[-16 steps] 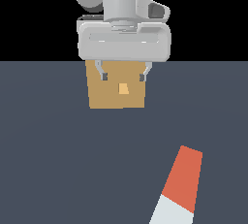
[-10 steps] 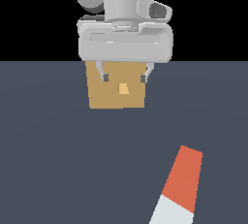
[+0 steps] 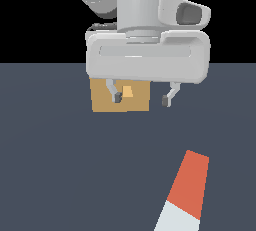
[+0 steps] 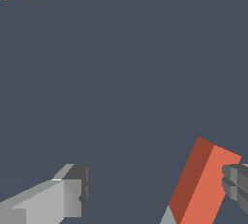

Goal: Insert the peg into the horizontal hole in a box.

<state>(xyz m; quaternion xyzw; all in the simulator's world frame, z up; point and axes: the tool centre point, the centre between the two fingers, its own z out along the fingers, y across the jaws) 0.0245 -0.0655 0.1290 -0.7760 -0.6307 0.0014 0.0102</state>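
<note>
The gripper (image 3: 142,98) hangs in the upper middle of the exterior view with its fingers (image 3: 116,96) spread wide and nothing between them; behind it the box (image 3: 137,104) sits on the dark floor (image 3: 60,165), its horizontal hole (image 3: 128,91) (a paler orange patch) showing between the fingers; the peg (image 3: 184,192) lies at the lower right, orange-red end uppermost, apparently clear of the gripper, though in the wrist view one fingertip (image 4: 236,183) overlaps the peg's edge.
</note>
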